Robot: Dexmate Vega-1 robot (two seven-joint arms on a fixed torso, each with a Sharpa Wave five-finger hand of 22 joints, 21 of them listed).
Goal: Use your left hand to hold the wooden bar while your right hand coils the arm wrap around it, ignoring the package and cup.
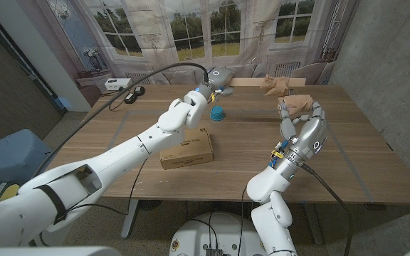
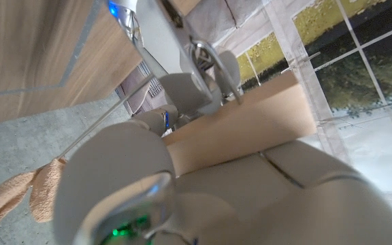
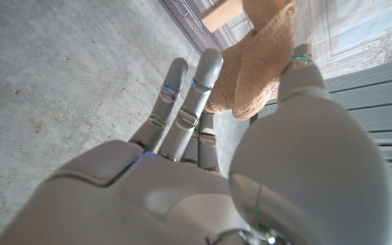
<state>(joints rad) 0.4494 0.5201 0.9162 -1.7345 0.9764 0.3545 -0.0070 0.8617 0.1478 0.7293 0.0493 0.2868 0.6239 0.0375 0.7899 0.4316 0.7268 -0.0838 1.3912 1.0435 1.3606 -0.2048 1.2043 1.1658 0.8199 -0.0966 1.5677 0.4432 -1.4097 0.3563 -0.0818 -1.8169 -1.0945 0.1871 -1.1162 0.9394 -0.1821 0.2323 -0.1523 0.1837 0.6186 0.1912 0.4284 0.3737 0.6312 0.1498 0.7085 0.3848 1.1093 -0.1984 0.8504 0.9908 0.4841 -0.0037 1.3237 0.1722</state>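
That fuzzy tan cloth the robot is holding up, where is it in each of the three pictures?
Head view: the arm wrap is at the right, above the table, held by the right hand, trailing to the wooden bar.
Left wrist view: it hangs at the lower left corner.
Right wrist view: it is at top centre, between the fingers.
Shared landmark: the wooden bar.

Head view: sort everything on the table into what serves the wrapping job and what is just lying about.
For the job:
- wooden bar, gripped by the left hand
- arm wrap, tan knit, held by the right hand and running to the bar

Lying about:
- cardboard package
- blue cup
- white box and black item at the table's far left
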